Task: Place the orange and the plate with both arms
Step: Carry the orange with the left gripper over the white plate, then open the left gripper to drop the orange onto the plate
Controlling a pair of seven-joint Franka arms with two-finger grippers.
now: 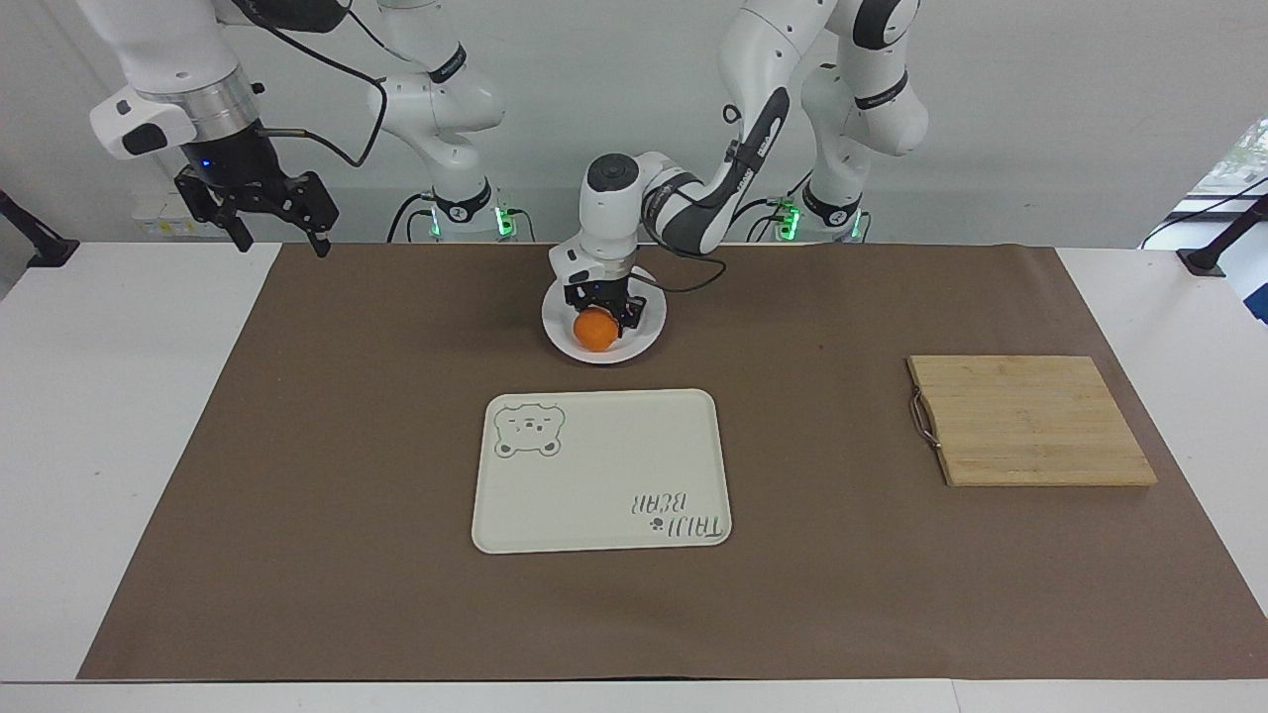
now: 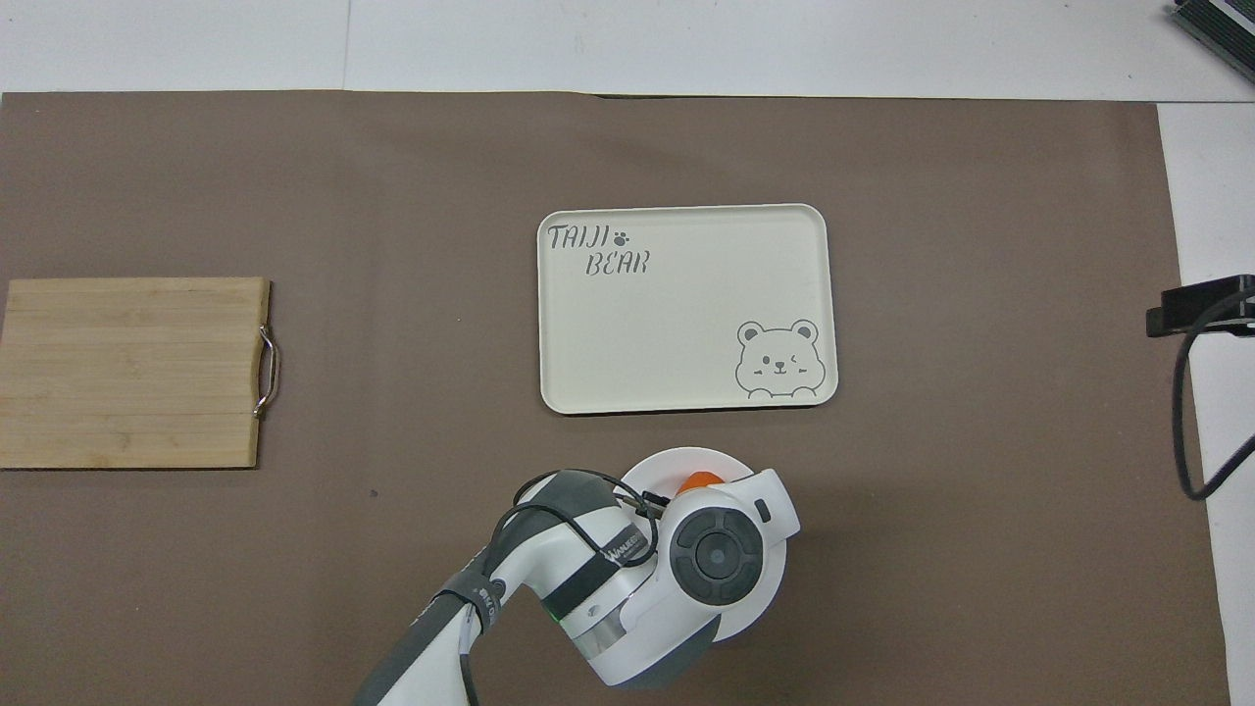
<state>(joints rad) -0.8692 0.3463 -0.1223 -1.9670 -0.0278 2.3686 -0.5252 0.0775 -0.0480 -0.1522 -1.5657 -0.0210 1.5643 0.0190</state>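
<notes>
Lying near the plate [image 1: 646, 335]: tray [image 1: 600, 470], cutting board [image 1: 1030, 420].

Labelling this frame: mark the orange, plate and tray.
orange [image 1: 595, 332], facing view, its front face.
plate [image 1: 649, 335], facing view, bare rim toward the left arm's end.
tray [image 2: 686, 314], overhead view, bare middle.

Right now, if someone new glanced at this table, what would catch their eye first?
The bright orange stands out, sitting in the white plate with the left gripper right over it. Next comes the cream bear tray, farther from the robots than the plate, and the bamboo cutting board toward the left arm's end. The right gripper waits raised and open at the table's other end.
</notes>
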